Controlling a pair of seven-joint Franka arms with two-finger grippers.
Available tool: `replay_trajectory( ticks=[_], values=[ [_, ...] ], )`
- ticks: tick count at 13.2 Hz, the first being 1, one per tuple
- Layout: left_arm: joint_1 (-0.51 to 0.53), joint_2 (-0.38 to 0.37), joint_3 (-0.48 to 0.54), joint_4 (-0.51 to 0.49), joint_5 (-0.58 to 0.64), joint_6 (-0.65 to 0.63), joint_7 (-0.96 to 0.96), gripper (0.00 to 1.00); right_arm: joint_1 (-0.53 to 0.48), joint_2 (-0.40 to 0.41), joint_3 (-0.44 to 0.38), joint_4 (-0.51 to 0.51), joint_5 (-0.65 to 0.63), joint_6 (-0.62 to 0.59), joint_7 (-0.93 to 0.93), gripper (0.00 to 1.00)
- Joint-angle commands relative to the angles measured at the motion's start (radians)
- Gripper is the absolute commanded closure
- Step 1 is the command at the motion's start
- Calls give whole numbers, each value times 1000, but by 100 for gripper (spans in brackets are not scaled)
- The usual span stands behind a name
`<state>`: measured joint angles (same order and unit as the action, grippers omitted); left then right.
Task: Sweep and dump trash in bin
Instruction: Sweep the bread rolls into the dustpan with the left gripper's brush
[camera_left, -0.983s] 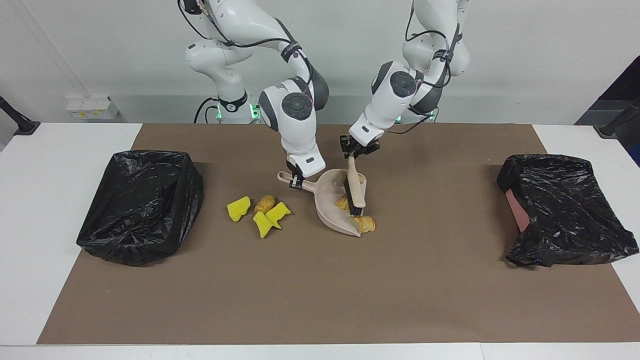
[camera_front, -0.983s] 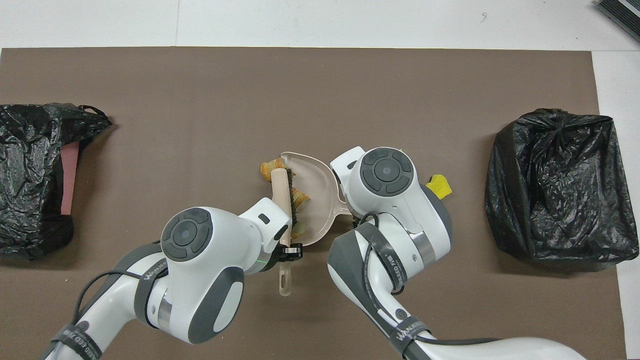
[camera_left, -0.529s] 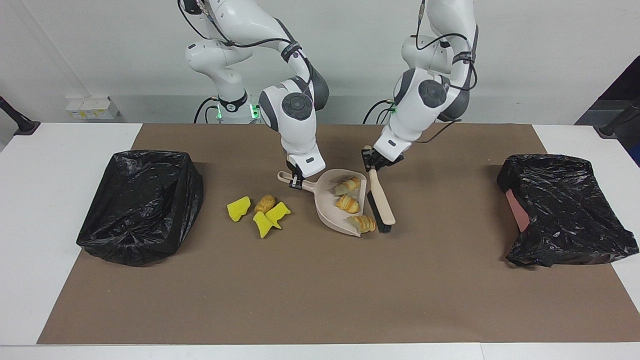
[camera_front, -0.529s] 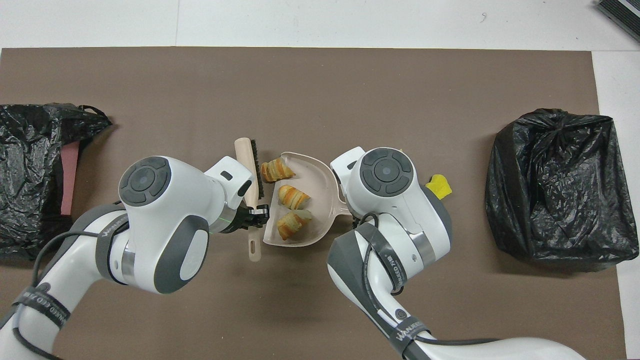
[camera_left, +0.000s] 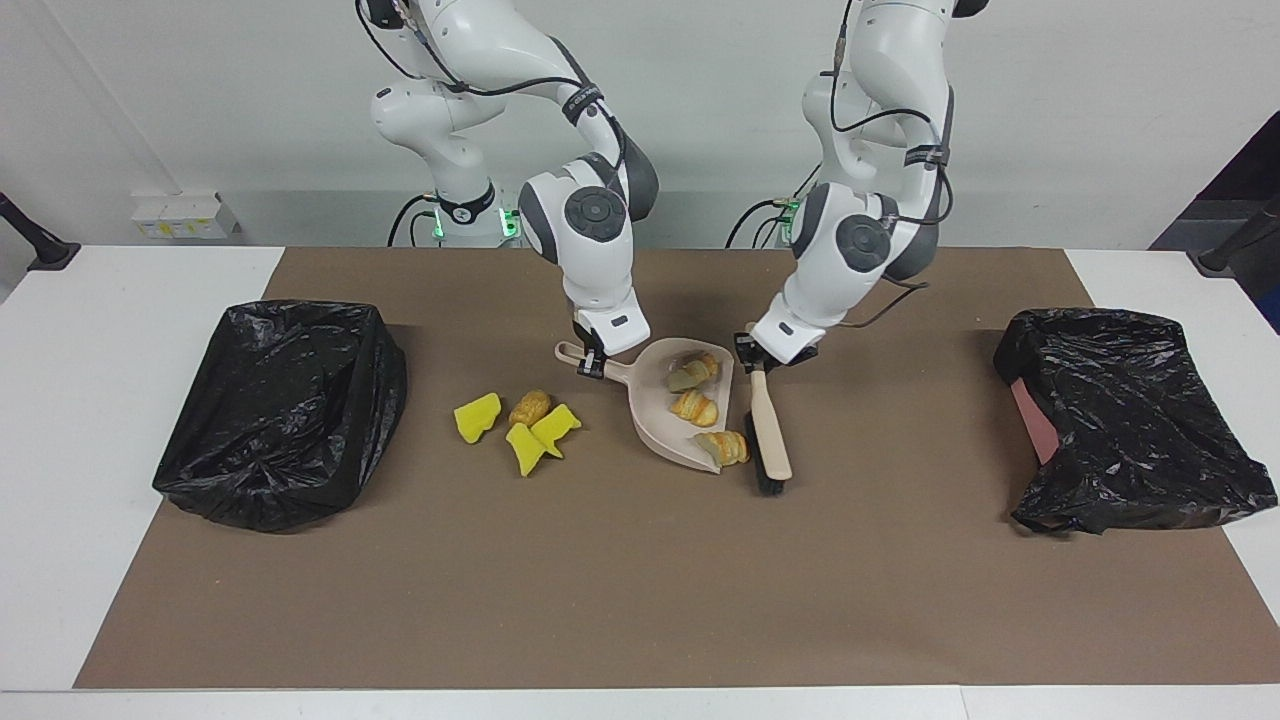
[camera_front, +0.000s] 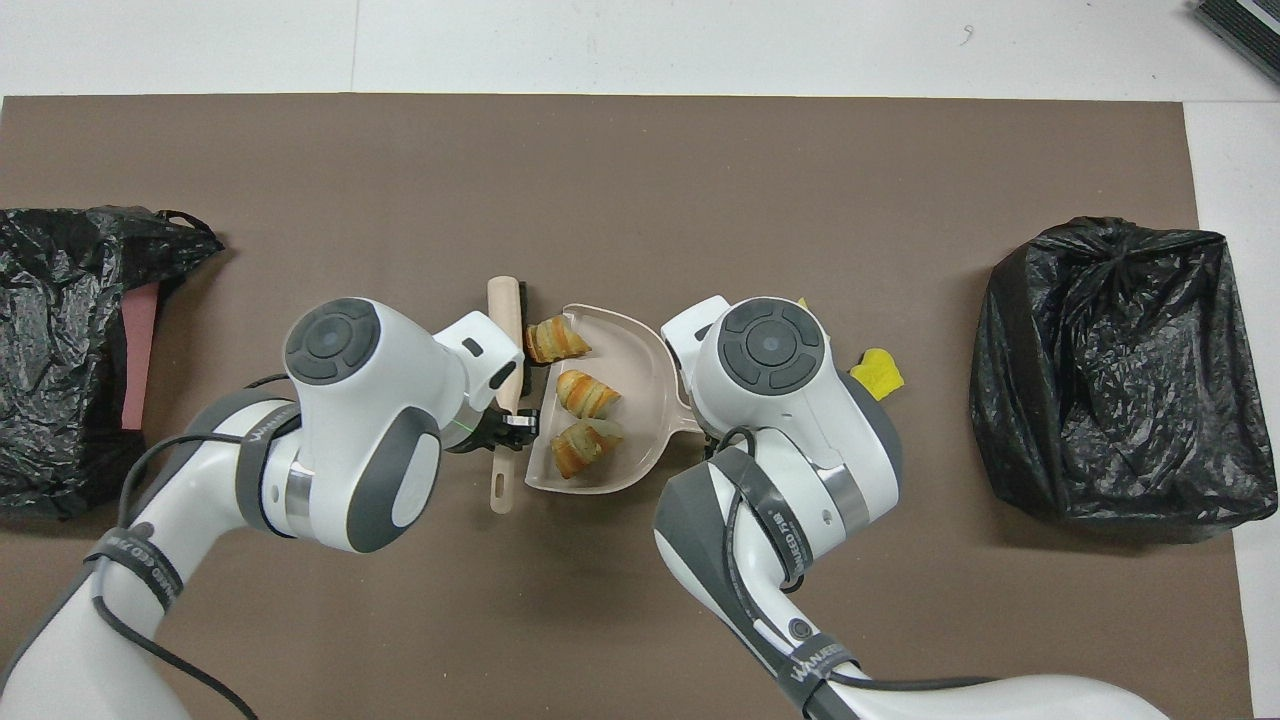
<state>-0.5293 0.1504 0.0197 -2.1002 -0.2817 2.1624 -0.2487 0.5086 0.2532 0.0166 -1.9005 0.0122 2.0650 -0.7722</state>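
The right gripper (camera_left: 592, 362) is clamped on the handle of the beige dustpan (camera_left: 668, 420), its fingers closed around the stem where it meets the pan, and the pan is held low on the brown mat (camera_left: 640, 600) that covers the white tabletop (camera_left: 60, 420). The left gripper (camera_left: 757, 352) is closed on the handle of the beige brush (camera_left: 768, 430), which lies just beside the open mouth of the dustpan, toward the left arm's end of the tabletop, with its dark bristles facing the pan. Three striped croissant pieces are seen in the dustpan: one nearest the robots (camera_front: 580, 448), one in the middle (camera_front: 588, 392), and one at the pan's lip (camera_front: 553, 339), farthest from the robots and close to the bristles. On the mat beside the dustpan, toward the right arm's end, three yellow foam wedges (camera_left: 530, 432) and a brown bread-like lump (camera_left: 529, 406) are gathered in a small cluster, untouched by either gripper. A bin lined with a black bag (camera_left: 285, 405) stands at the right arm's end of the tabletop, and a second black-bagged bin (camera_left: 1130, 430) lies at the left arm's end, both well apart from the trash.
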Motion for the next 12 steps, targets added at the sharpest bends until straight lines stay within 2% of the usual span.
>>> replay_trajectory(
  ticks=[1,5,7,9,12],
  values=[
    [-87,-14,8,2,18,-22,0,100,1,-12,5,-23,-12,21,41,100],
    [-71,-38,25,23,22,-82,-33,100,1,-12,5,-23,-12,23,41,100],
    [-11,-58,34,23,102,-104,-43,100,1,-12,5,-23,-12,21,41,100],
    [55,-83,34,23,127,-125,-73,100,-8,-14,3,-19,-12,9,39,100],
    [100,-117,34,16,128,-170,-154,100,-62,-75,3,-12,-11,-40,24,100]
  ],
)
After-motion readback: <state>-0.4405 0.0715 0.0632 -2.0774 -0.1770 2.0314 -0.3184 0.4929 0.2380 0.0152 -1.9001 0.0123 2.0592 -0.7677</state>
